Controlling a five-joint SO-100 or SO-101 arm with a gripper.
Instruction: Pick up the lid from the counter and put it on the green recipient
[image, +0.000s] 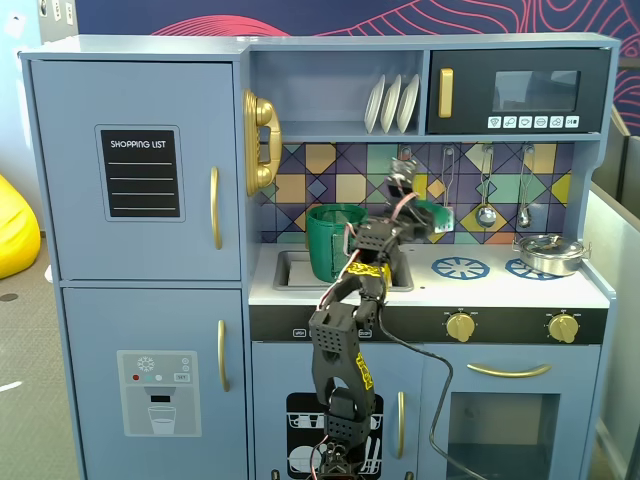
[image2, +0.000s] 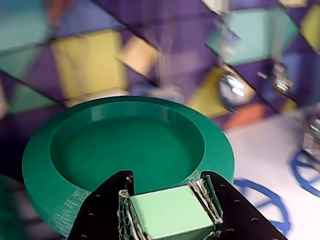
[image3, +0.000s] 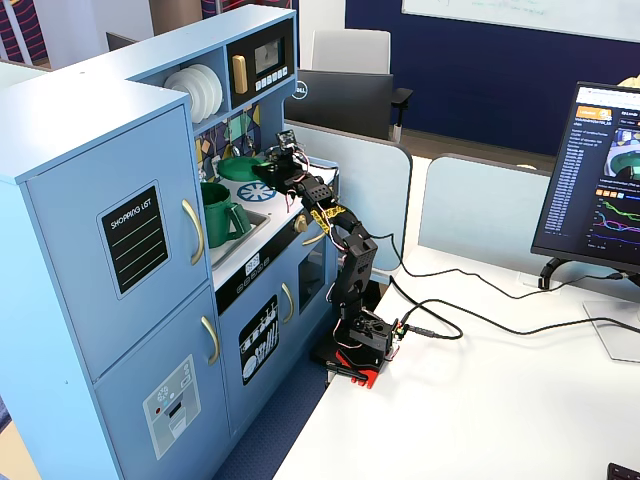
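My gripper (image2: 168, 186) is shut on the pale green handle block (image2: 170, 214) of the lid (image2: 125, 145), a round dark green disc with a raised rim. In a fixed view the lid (image: 434, 216) is held tilted in the air above the counter, to the right of the green recipient (image: 335, 243). The recipient is a tall ribbed pot that stands in the sink, and its mouth is open. In another fixed view the lid (image3: 240, 167) hangs behind and above the pot (image3: 218, 213), with the gripper (image3: 264, 170) on its right side.
A shiny silver pot (image: 548, 253) sits on the right burner. A blue burner ring (image: 460, 267) lies below the lid. Ladles (image: 486, 212) hang on the tiled back wall. The shelf with the microwave (image: 520, 92) is overhead.
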